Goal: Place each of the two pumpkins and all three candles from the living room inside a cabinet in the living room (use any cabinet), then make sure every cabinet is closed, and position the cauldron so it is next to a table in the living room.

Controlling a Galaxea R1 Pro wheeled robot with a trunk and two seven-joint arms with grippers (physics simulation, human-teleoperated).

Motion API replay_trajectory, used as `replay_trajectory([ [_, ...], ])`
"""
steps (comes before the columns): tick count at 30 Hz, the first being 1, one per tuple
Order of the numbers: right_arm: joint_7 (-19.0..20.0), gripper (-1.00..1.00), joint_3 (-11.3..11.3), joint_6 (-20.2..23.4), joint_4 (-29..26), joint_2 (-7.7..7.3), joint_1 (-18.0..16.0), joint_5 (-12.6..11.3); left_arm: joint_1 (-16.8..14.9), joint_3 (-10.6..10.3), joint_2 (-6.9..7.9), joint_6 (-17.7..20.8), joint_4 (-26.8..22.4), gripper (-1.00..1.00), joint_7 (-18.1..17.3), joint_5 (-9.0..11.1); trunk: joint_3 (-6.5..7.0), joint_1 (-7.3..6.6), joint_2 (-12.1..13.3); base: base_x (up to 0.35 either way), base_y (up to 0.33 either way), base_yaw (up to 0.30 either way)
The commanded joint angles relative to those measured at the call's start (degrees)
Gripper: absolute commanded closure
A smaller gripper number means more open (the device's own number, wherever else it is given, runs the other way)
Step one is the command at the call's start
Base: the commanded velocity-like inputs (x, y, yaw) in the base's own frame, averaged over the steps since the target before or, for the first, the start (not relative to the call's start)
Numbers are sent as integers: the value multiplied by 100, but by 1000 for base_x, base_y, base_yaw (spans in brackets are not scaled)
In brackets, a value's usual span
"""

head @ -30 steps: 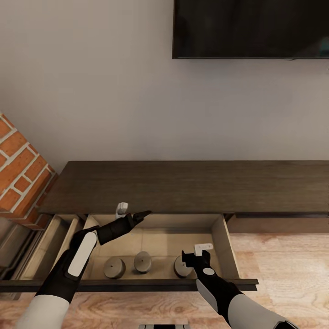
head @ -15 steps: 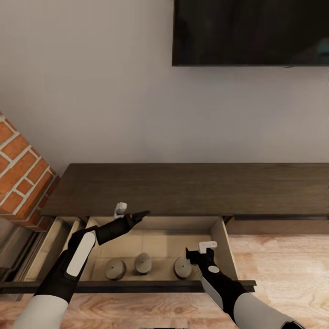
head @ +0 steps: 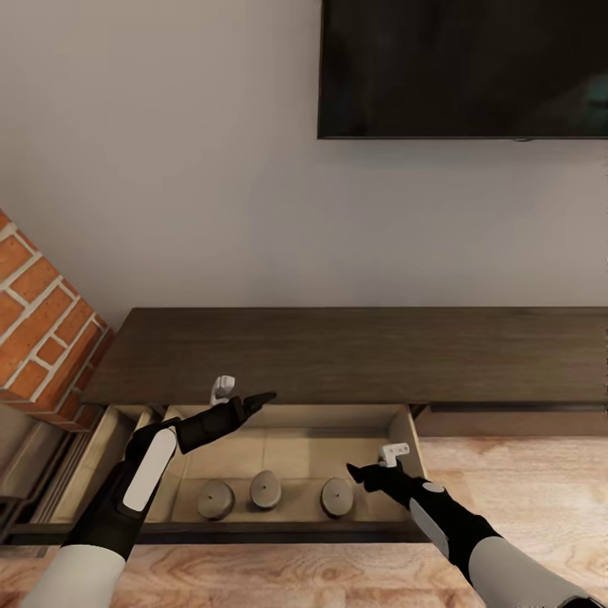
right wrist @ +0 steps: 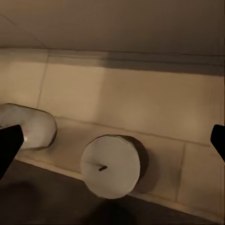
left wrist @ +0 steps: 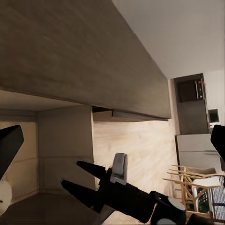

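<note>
My right gripper (head: 382,466): the two fingers are apart and hold nothing. It hangs over the right end of the open drawer (head: 404,422), just above the inside.

My left gripper (head: 242,393): the fingers are apart too, both dark, empty. It is over the back left part of the drawer, close to the edge of the cabinet (head: 355,353) top.

Nearest candle (head: 336,496): it lies on the drawer floor just beside my right fingers, a little toward the middle of the drawer, not touching them. In the right wrist view the same candle (right wrist: 111,165) shows its round face with the dark wick, between and below my open fingers.

Other two candles: the middle candle (head: 264,488) and the left candle (head: 215,499) sit in a row with the first one, near each other but apart, below my left arm.

How a candle handles: I judge it light, stiff and a bit waxy, so it may slip or roll. The best hold is across the short round side, not on the wick.

Drawer: I judge it light and stiff to push. All three candles are inside and it is open, so the front board (head: 253,533) is where to press.
</note>
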Motion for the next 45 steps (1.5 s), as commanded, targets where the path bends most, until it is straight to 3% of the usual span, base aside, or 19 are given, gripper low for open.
replay_trajectory([
  [1,180,-100,-157,205,-25,-31,-1,4,0,0,2,0,0,-100,0,-79,18,-23,42,0,0,0],
  [3,770,-100,-432,499,-144,-205,0,9,0,0,31,3,0,-100,-7,-345,54,-66,122,0,0,0],
  [6,1395,-100,-530,684,-226,-419,-1,7,0,-5,157,4,-1,-100,-17,-536,108,-132,242,0,0,0],
  [14,2397,-100,-577,1402,-269,-651,0,40,3,-73,568,4,26,-100,-27,-635,252,-308,563,0,0,0],
  [21,2579,-100,-568,1445,-274,-701,0,59,6,-213,694,120,15,-100,-27,-641,388,-462,844,0,0,-42],
  [24,2584,-100,-568,1446,-274,-701,0,56,6,-338,705,258,4,-100,-26,-641,460,-528,964,0,0,-181],
  [32,2606,-100,-530,1440,-275,-678,0,63,10,-435,709,310,5,-100,-26,-639,645,-703,1285,0,0,-156],
  [34,2607,-100,-506,1439,-266,-681,0,68,39,-466,773,311,54,-100,-26,-644,647,-703,1285,0,0,-23],
  [36,2606,-100,-295,1438,-261,-682,0,112,83,-539,944,315,84,-100,-28,-643,647,-703,1285,0,0,-8],
  [39,2609,-100,75,1438,-261,-678,0,153,174,-639,1079,324,100,-100,-33,-635,647,-703,1285,0,0,-3],
  [41,2609,-100,351,1438,-256,-670,0,154,379,-732,1123,328,103,-100,-34,-633,647,-703,1285,0,0,0],
  [43,2612,-100,716,1438,-238,-675,0,141,753,-1001,1145,329,85,-100,-66,-626,647,-703,1285,0,0,0],
  [45,2612,-100,785,1444,-209,-678,0,132,832,-1037,1145,329,86,-100,-155,-624,647,-703,1285,-52,0,0],
])
